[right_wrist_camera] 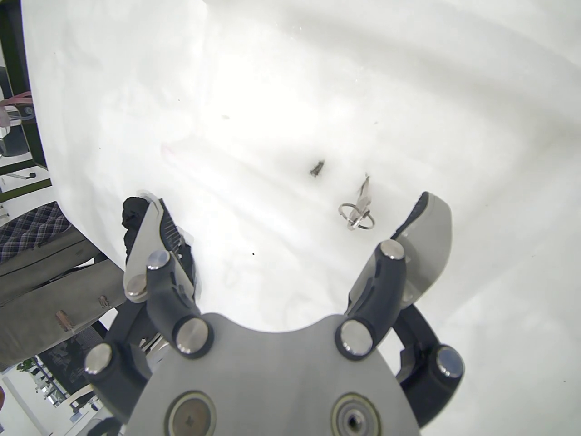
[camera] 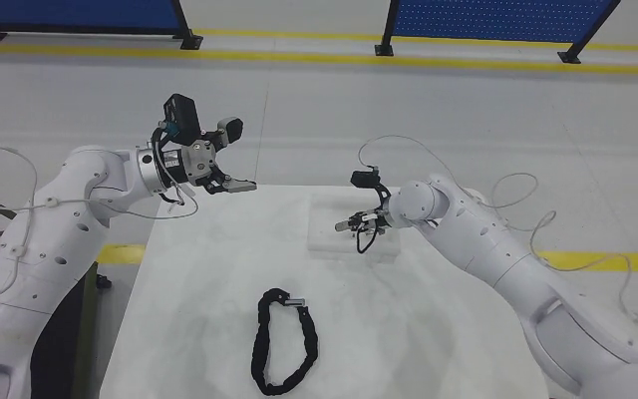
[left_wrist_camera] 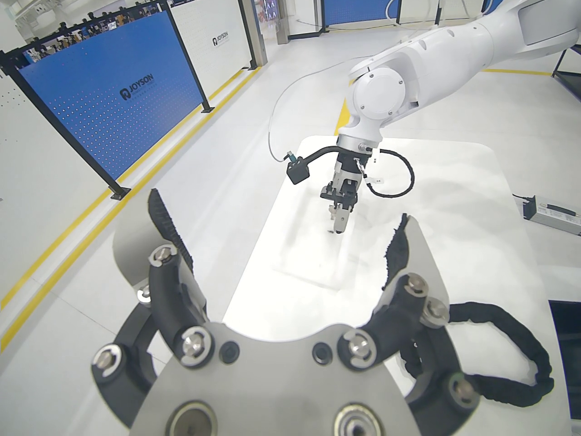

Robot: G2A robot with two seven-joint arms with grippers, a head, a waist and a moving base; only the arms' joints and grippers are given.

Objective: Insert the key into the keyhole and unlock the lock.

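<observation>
The right gripper (right_wrist_camera: 290,206) hangs low over the white pad (camera: 324,234) at the far side of the table (camera: 199,299), its two fingers spread wide with nothing between them; the key (right_wrist_camera: 361,208), a small silver one on a wire ring, lies flat just beside the inner face of one fingertip; it seems to rest on the pad, though white on white makes the pad's border hard to follow there; a small dark mark (right_wrist_camera: 317,167) sits on the surface near the key; the chain lock (camera: 284,339), black and covered in a cloth sleeve, lies curled in a loop on the table toward the near edge, with its short silver end at the far part of the loop, well apart from the pad and from both grippers; the left gripper (camera: 237,157) is held up in the air by the far left corner of the table, its fingers also wide apart and empty; in the left wrist view a part of the chain lock shows beside one finger.
</observation>
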